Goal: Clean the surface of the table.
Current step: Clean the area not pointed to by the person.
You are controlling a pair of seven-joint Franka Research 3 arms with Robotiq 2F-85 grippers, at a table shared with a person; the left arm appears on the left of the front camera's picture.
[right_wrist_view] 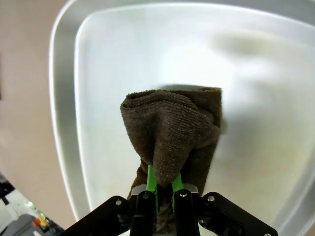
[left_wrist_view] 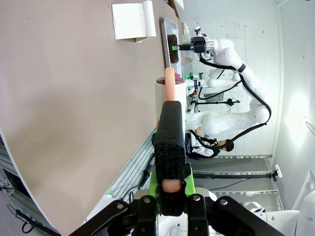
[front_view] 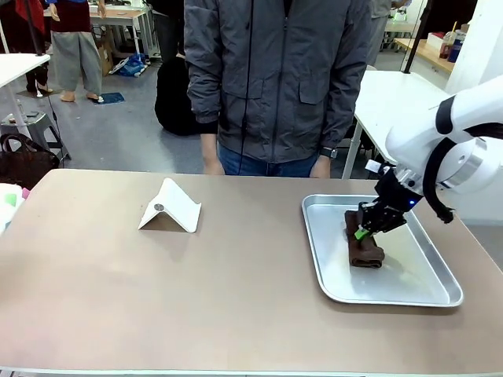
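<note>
Table (front_view: 196, 290), beige-brown top, runs the full width between the robot and a person (front_view: 275, 78) who stands at its far edge with hands hanging just behind that edge, touching nothing. Silver tray (front_view: 416, 275) sits by the table's right edge, closer to the far-right corner than the near one. Brown cloth (front_view: 366, 253) is bunched in the tray, its lower end resting on the tray floor toward the tray's left wall. Right gripper (front_view: 368, 226) is tilted down into the tray, green pads pressed together on the cloth's upper fold, so a pinch on fabric. The right wrist view shows that fold gathered into a peak between the pads, the rest draping onto the metal. Judgement: taking a raised fold gives narrow fingers something to bite instead of scraping a flat tray. The tray reads as the cloth's parking spot, but the cloth is already held, so this is past the pick-up. Left gripper (left_wrist_view: 172, 188) is clamped on the black wrapped handle of a long-handled tool (left_wrist_view: 170, 128) with a pink shaft and a white cylinder at the far end; possibly a roller, cannot tell. It is held near the table's left end, and whether it is over the top or just off it I cannot tell. White folded stand (front_view: 171, 208), tent-shaped, sits left of middle toward the far edge; likely something to wipe around or have moved.
</note>
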